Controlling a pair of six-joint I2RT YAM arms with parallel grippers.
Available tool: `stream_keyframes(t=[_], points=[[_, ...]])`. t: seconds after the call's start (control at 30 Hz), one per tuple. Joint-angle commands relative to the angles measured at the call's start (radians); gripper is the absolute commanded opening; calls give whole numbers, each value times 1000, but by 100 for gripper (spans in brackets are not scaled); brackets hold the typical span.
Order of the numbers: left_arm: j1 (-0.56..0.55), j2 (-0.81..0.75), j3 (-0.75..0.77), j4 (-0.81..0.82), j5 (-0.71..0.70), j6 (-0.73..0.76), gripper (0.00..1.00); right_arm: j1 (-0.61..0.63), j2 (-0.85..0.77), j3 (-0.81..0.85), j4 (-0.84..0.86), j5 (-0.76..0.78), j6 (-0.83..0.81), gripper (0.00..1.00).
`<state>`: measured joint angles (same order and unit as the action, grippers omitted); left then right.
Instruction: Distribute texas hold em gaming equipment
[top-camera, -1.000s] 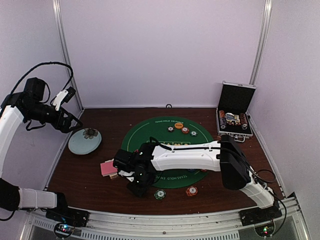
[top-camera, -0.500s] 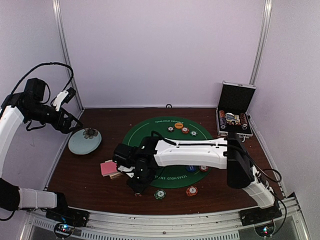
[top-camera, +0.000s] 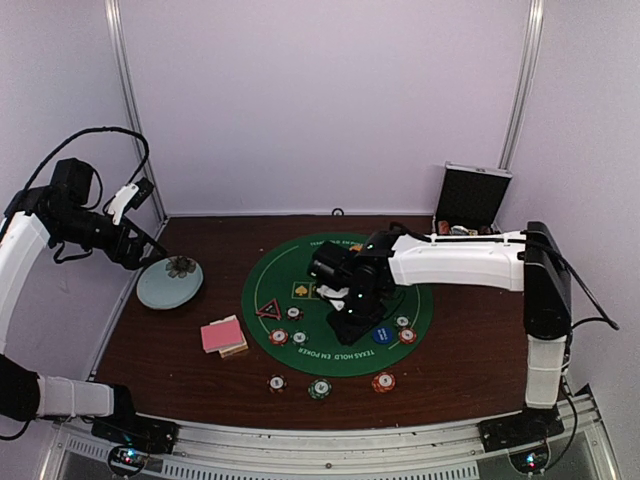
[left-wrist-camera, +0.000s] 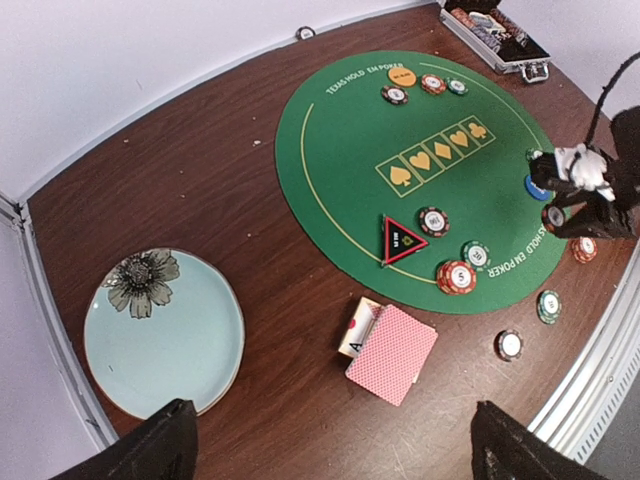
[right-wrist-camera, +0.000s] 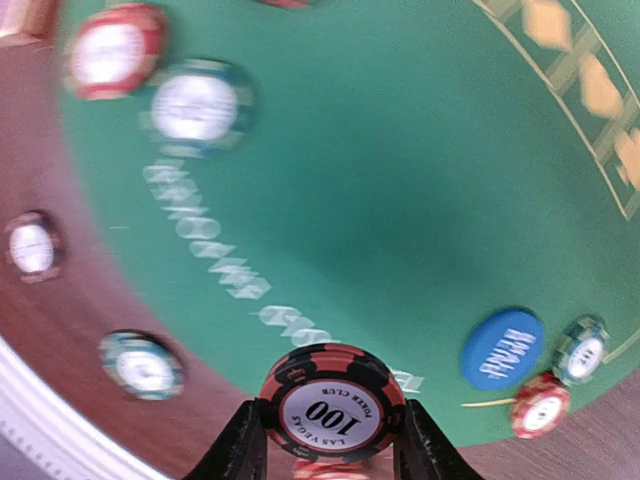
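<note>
- We judge the step in hand to be dealing out chips. The right hand (right-wrist-camera: 333, 445) is closed on a black-and-red 100 chip (right-wrist-camera: 333, 405), pinched between both fingers at the bottom of the wrist frame.
- In the top view that hand (top-camera: 347, 325) hangs over the lower right part of the green mat (top-camera: 300, 262), just left of the blue button (top-camera: 381, 334).
- The left hand (left-wrist-camera: 335, 455) is spread wide and holds nothing. It hovers at the left edge of the top view, near the pale blue dish (left-wrist-camera: 190, 350).
- The pink-backed cards (left-wrist-camera: 392, 352) lie on the bare worktop (left-wrist-camera: 200, 180), just left of the mat. The triangular marker (left-wrist-camera: 402, 240) sits at the mat's left edge with striped chips (left-wrist-camera: 456, 276) beside it. The orange button (left-wrist-camera: 402, 76) is at the top of the mat.
- Next, we think the held chip needs lowering flat onto a free spot, then the fingers opening. It should stay apart from the blue button and the chips to its right.
</note>
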<state>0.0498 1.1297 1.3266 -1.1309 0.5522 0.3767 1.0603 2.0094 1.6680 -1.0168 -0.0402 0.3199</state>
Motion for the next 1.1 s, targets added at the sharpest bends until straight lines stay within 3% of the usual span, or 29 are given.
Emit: stream_keyframes(t=[0.0, 0.83, 1.07], points=[[5, -2, -15, 4, 27, 25, 97, -73, -74, -152, 82, 53, 46, 25], [5, 34, -6, -102, 88, 114, 98, -118, -38, -291, 128, 43, 53, 25], [3, 25, -53, -128, 88, 178, 97, -118, -16, -295, 173, 4, 66, 33]])
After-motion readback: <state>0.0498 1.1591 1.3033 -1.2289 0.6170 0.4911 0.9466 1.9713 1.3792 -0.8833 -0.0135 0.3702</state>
